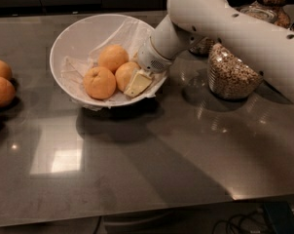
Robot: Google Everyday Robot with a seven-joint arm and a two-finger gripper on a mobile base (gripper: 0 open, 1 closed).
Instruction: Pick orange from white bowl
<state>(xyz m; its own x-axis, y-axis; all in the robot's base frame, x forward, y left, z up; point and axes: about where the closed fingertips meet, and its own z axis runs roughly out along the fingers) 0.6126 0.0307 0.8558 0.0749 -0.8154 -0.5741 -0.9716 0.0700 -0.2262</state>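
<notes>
Claw (137, 83) is inside the bowl (71, 40) at its right rim, against the orange (123, 75); its opening cannot be told. Two other oranges (99, 83) crowd the left side. A jar (229, 74) stands right, under the arm (220, 23). The table (152, 169) front is open.

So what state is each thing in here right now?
Bowl: upright on the table, paper-lined, three oranges inside.
Right-hand orange: lying in the bowl, not lifted.
Other two oranges: lying in the bowl.
Tool: down in the bowl, against the right-hand orange.
Cereal jar: upright, holding cereal.
Loose oranges: on the table, left of the bowl.
</notes>
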